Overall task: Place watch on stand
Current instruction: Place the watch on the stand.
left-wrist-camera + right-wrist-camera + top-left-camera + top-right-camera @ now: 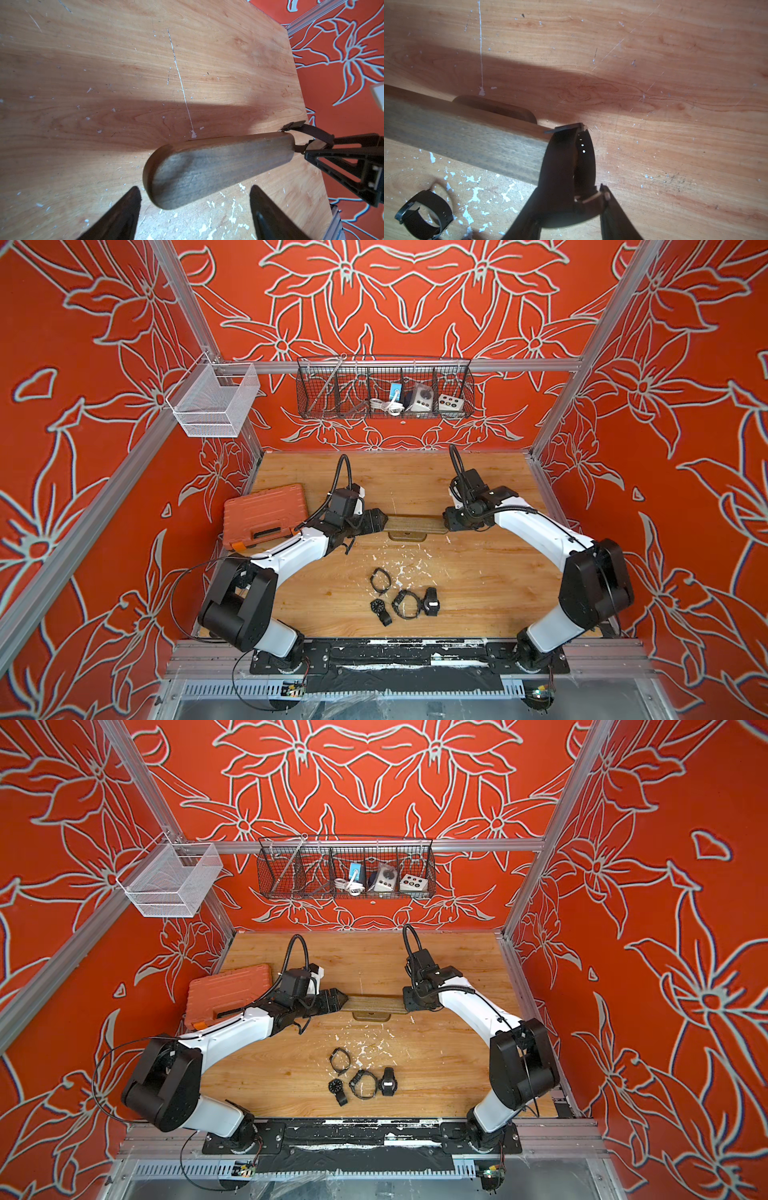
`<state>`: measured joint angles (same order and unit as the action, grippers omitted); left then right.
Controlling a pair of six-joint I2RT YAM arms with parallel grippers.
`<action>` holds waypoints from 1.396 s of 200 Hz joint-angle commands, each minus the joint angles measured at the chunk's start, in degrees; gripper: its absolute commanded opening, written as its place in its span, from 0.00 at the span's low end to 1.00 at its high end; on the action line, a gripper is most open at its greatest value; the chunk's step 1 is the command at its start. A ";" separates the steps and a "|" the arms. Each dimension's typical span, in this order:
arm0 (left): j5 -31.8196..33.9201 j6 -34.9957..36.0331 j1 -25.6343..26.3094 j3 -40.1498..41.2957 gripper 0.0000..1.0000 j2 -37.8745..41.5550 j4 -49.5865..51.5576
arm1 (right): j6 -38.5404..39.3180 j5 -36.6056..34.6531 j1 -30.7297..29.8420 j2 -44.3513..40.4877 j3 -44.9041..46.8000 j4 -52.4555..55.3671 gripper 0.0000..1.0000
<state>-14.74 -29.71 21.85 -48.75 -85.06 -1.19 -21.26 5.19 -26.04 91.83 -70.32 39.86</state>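
Scratched wood table [104,62], long brown stand [207,170] (rounded ends), dark-strapped watch [562,166]

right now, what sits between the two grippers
The stand, its bar running from left gripper to right gripper, which holds a watch; both top views show it.
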 commanded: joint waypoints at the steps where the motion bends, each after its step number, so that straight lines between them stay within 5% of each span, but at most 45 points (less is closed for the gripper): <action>1: -0.73 0.48 0.70 0.20 0.74 -0.88 -1.25 | -1.24 0.56 -0.49 1.02 -0.69 0.08 0.19; 111: 0.80 1.38 2.93 2.21 0.69 0.71 -1.36 | -3.51 -1.62 -1.81 -0.22 1.09 1.25 0.19; 154: 7.74 4.12 1.66 -1.07 0.88 1.62 3.82 | -3.88 -3.11 -1.78 -0.95 1.75 0.86 0.19; 194: 4.31 4.88 -0.66 -6.42 0.92 -3.18 4.34 | -4.00 -2.82 -1.81 -1.04 1.77 0.40 0.19; 239: -0.77 6.10 -0.75 -11.01 0.88 -9.85 5.67 | -4.32 -2.70 -2.15 -1.29 1.85 0.49 0.19; 279: -1.18 5.20 -0.43 -8.73 0.79 -8.16 5.09 | -4.58 -2.82 -2.44 -1.28 1.77 0.69 0.19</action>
<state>-14.50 -24.82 21.21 -58.63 -95.00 3.79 -24.69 3.44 -27.94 91.96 -69.23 40.25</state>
